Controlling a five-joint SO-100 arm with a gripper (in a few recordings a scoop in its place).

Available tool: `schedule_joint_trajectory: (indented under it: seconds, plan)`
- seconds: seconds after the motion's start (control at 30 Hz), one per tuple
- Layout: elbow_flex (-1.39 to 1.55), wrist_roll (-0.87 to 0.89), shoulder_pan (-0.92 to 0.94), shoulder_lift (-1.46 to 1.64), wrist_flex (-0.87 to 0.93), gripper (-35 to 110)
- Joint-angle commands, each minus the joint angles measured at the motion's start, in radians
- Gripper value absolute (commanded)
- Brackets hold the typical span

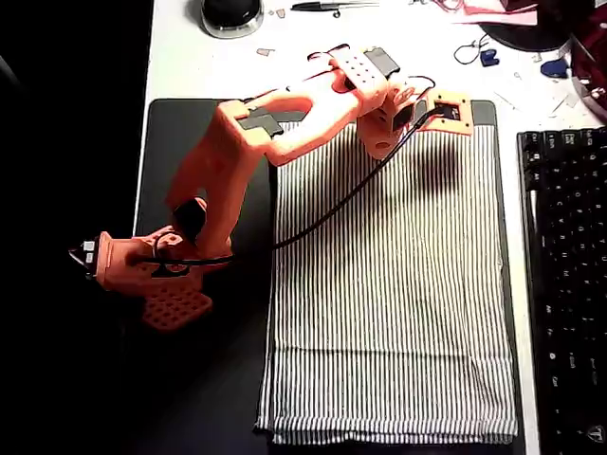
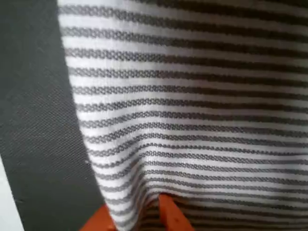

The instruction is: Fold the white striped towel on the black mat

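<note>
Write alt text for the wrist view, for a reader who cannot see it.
A white striped towel fills most of the frame, its edge lying on the black mat. At the bottom, the orange gripper has the cloth bunched between its fingertips.

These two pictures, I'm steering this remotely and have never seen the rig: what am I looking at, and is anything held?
The overhead view looks straight down on an orange robot arm on a table. Its claw sits at the top edge of the white striped towel, which lies flat on the black mat; a black keyboard lies at the right. The wrist view rides on the arm: the orange fingertips pinch a raised ridge of towel beside its edge, with the mat at left. So the towel appears gripped, not yet folded.
</note>
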Motion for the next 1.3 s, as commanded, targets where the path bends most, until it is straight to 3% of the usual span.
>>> schedule_joint_trajectory:
  seconds: [0.0,0.6,1.03,1.27]
  plan:
    - [0.02,-0.002,0.003,0.011,-0.005,0]
    - [-0.106,0.018,-0.029,0.081,0.087,0]
    - [-0.537,0.091,-0.153,-0.017,0.299,0]
    - [-0.506,0.048,-0.083,0.097,0.41,0]
